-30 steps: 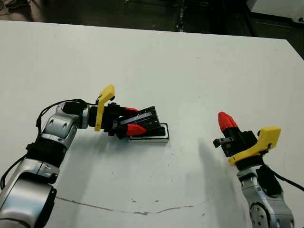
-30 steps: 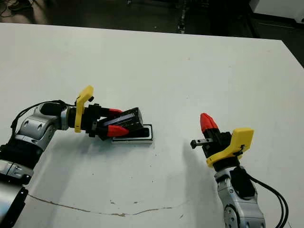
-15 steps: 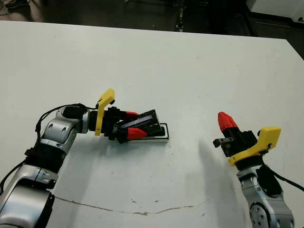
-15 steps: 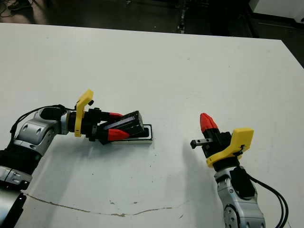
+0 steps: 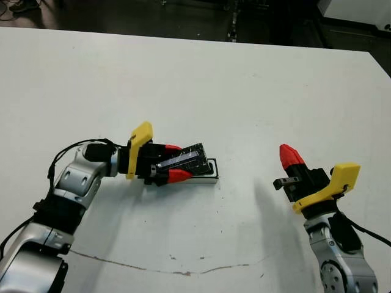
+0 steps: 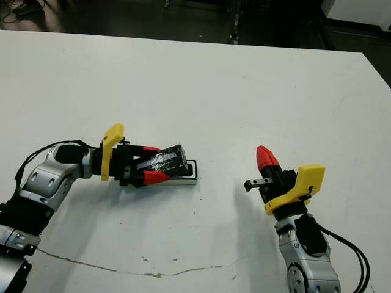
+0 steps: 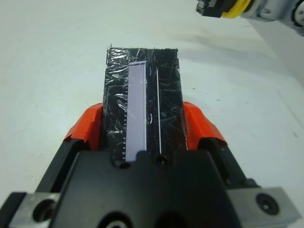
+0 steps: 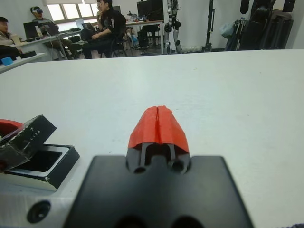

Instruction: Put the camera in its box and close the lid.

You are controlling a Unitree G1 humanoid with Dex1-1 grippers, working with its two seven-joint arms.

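White table (image 5: 201, 79), left tool (image 5: 172, 162) clamping tilted lid (image 5: 183, 160) over half-hidden box (image 5: 206, 173), right tool (image 5: 291, 155) closed, empty.

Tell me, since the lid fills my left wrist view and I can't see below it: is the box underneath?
Observer: Yes. The head view shows the box on the table beneath the lid, with its right end uncovered.
Operator: Is the lid lying flat on it?
Observer: No. In the right wrist view the lid is tilted, its free end raised above the box, and the left gripper is shut on it.
Operator: Is the right gripper in the way?
Observer: No. The right gripper is shut and stands apart, off to the box's right.
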